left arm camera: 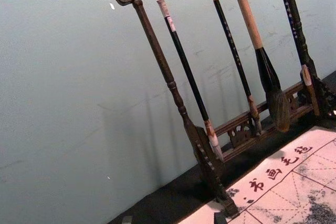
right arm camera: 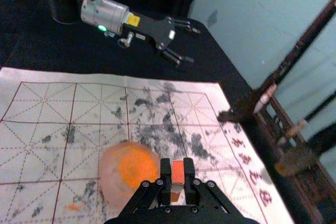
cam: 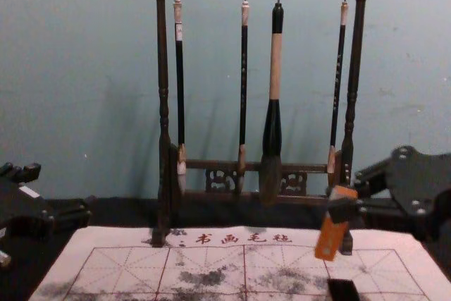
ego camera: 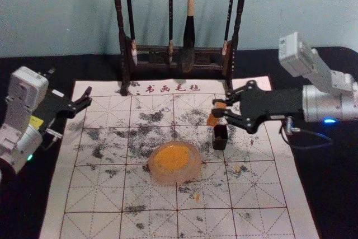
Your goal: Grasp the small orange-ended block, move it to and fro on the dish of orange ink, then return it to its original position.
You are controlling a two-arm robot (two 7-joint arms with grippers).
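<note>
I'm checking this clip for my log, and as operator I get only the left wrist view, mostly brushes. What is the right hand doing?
Observer: The right hand grips the orange block.
Operator: Is it over the dish?
Observer: No, in the head view the block is to the right of the dish, beyond the small black box.
Operator: And where is the left hand?
Observer: The left hand is near the mat's far left corner.

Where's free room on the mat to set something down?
Free: the mat left of the dish, to the mat's left border, and the stretch in front of the dish; smudges only. Crowded: back right, right gripper holding the orange block near the dark box.
</note>
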